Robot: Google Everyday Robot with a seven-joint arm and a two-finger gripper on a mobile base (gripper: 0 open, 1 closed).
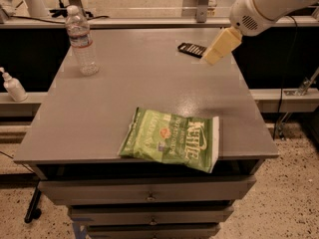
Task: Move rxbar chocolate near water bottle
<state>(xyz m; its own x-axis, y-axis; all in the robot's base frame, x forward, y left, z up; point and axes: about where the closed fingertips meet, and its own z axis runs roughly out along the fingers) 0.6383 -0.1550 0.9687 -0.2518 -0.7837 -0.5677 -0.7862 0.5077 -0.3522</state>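
A white arm housing is seen at the upper right, rounded and smooth, with a soft sheen across its shell. A small round patch of dark perforations is set into its lower end. Below that, the gripper is picked out just under and left of the housing: a pale cream, blocky wedge, flat-sided, narrowed to a blunt tip, with no markings to be made out.

The rxbar chocolate lies flat near the table's far right edge, a small black wrapper with rows of pale lettering; the water bottle stands upright at the far left corner, clear, ribbed, white-capped, well apart from the bar; my gripper hangs just right of the bar.
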